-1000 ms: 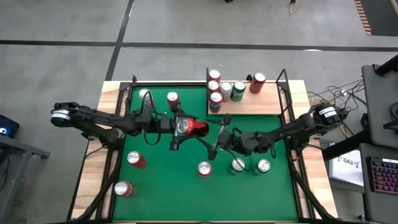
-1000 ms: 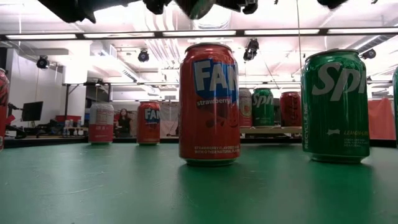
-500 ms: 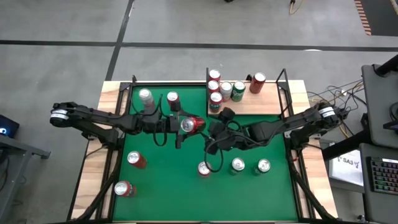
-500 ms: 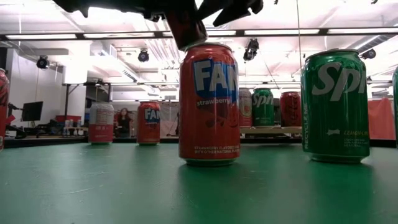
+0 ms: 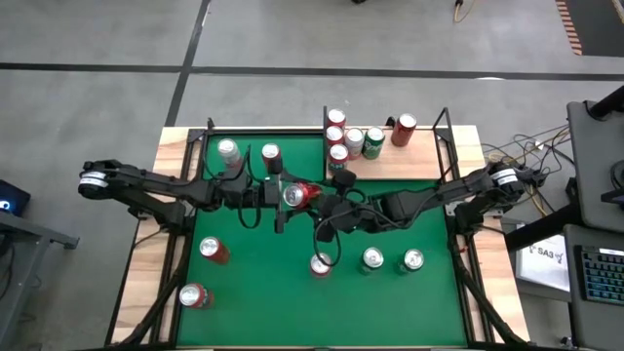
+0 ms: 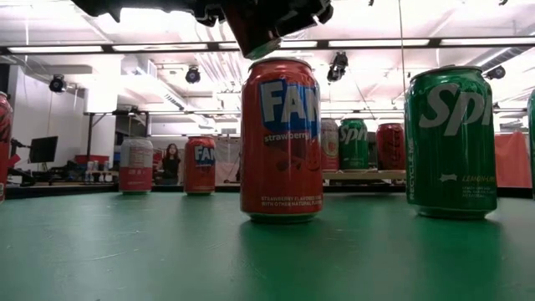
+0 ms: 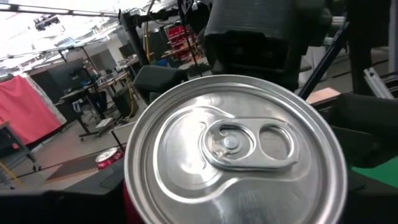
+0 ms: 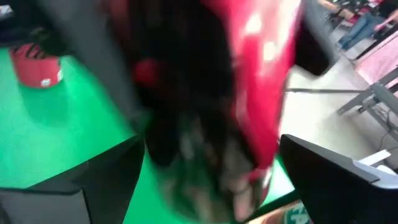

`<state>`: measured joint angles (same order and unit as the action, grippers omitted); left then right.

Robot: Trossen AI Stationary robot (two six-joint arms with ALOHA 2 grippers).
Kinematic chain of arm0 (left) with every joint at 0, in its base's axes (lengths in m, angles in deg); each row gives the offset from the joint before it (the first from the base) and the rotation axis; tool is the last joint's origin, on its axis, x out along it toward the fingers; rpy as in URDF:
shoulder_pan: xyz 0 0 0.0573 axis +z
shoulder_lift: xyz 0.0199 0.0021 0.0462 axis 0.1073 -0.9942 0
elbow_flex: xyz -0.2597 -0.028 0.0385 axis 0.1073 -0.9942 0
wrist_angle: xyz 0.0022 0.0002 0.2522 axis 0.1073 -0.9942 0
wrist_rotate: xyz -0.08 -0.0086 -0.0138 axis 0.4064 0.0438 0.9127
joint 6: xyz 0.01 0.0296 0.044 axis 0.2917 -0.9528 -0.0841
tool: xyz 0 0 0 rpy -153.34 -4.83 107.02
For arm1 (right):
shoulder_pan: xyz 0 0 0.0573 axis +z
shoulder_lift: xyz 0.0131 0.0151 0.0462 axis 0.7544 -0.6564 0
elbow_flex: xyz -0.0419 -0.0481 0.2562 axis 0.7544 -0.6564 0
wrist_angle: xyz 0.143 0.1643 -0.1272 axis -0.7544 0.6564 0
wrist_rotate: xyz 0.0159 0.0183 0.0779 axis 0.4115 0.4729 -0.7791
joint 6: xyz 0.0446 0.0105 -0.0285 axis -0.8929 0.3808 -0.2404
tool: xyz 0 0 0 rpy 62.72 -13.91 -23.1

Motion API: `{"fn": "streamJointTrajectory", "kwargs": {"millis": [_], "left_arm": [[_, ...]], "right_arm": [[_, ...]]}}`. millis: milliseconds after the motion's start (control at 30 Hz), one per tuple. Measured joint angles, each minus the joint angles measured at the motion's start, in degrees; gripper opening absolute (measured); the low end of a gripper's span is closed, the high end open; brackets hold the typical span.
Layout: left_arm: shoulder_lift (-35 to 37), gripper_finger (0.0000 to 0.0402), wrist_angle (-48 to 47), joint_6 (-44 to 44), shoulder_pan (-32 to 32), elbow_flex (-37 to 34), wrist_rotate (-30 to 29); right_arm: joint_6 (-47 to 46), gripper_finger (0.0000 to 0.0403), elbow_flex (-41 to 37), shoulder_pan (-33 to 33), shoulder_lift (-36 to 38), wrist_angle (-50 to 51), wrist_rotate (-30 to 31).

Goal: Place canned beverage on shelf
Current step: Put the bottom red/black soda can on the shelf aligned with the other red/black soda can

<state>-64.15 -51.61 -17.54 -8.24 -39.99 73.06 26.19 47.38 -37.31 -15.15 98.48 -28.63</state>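
A red canned beverage [image 5: 305, 193] hangs on its side above the middle of the green table, its silver top [image 7: 233, 146] turned toward my left arm. My left gripper [image 5: 285, 197] is shut on it. My right gripper [image 5: 330, 201] has come in from the table's right and stands open, with a dark finger [image 8: 93, 186] on one side and a finger [image 8: 339, 180] on the other side of the blurred red can [image 8: 264, 68]. The shelf [image 5: 414, 162], a pale wooden board at the far right, carries several cans [image 5: 353, 142]. My left gripper holds the can by its sides near the top end [image 5: 292, 196], coming level from the table's left with the can lying along the fingers. In the left wrist view the can's top hides the fingers. The can is lifted clear of the table. My right gripper's fingers flank the can's other end; I cannot tell whether they touch it.
Loose cans stand on the green table: two at the far left [image 5: 227, 150] [image 5: 270, 154], two at the near left [image 5: 213, 250] [image 5: 193, 295], and three near the middle and right [image 5: 319, 264] [image 5: 372, 258] [image 5: 413, 259]. Black metal rods [image 5: 446, 146] edge the shelf.
My right gripper has sunk a little and turned beside the held can, and now slants downward. My left gripper has stayed in place but turned, tilting the can's top more upward.
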Motion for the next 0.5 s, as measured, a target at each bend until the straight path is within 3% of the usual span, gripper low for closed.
{"fn": "streamJointTrajectory", "kwargs": {"millis": [233, 500], "left_arm": [[-0.2, 0.0308, 0.3, 0.1, 0.1, 0.0, -0.1], [0.1, 0.0319, 0.4, 0.1, 0.0, 0.1, 0.0]], "right_arm": [[-0.1, 0.0277, 0.0, -0.8, 0.0, -0.4, -0.3], [-0.5, 0.0277, 0.0, -0.9, 0.3, 1.0, -0.2]]}}
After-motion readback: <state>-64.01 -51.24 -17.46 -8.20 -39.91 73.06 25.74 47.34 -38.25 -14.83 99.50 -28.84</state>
